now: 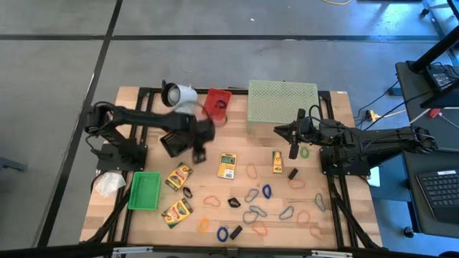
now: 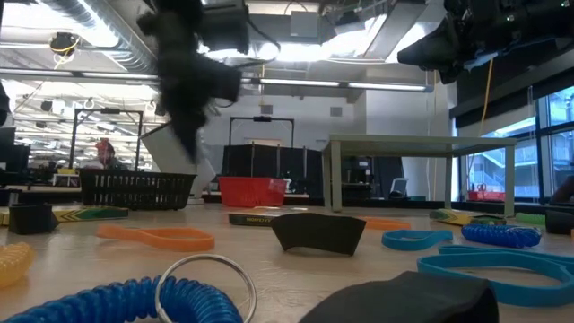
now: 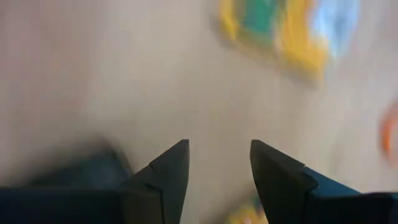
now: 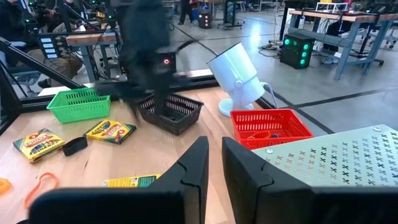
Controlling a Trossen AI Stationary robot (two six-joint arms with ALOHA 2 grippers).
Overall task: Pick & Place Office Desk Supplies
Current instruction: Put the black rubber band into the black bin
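Near the wooden tabletop's (image 1: pixel 237 193) left edge: a flat green plastic basket (image 1: pixel 144 190). Just beside it toward the centre, two yellow-green crayon boxes (image 1: pixel 178 175), well below the left gripper's tips. Left gripper (image 1: pixel 200 153) above bare wood between the black mesh basket (image 1: pixel 173 142) and a third crayon box (image 1: pixel 227 165), jaws parted with nothing between; in the left wrist view only blurred wood in the gap, a yellow-green blur beyond. At the far edge: white cup-shaped lamp (image 1: pixel 179 94), red plastic basket (image 1: pixel 217 104), pale green perforated stand (image 1: pixel 282 104). Along the near edge: scattered coloured rubber-band loops (image 1: pixel 253 171), small black clips (image 1: pixel 234 201), grey and blue oval clips (image 1: pixel 266 190). Right gripper (image 1: pixel 292 152) in front of the stand, fingers narrowly apart, empty, a green loop (image 1: pixel 305 151) just beside it.
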